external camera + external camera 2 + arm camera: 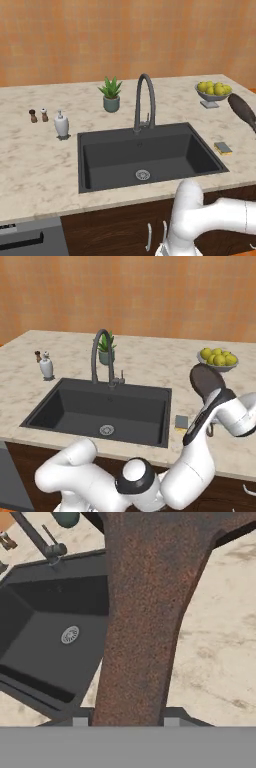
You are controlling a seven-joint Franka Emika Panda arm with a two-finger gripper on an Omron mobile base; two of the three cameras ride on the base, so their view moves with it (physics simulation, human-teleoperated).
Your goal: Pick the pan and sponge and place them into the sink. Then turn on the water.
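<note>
Pan handle: closest to the hand camera, the long dark brown handle runs up the middle of the hand view, its near end seated between the two finger tips.
Claw: gripper pinches the pan handle, a finger on each side.
Pan: pan is lifted clear of the counter, tilted, above the counter strip right of the sink, in front of the fruit bowl; its dark body shows at the right edge of the left base view.
Sponge: sponge lies flat on the counter just beside the sink's right rim, not touching it; in the right base view it sits near the front right corner of the basin.
Sink: sink is a wide black basin, its floor bare but for the drain.
Faucet: faucet arches over the back rim, spout toward the basin.
Counter edges: fruit bowl stands behind the pan; plant pot, soap bottle and two shakers keep to the back left, well apart from the basin.
</note>
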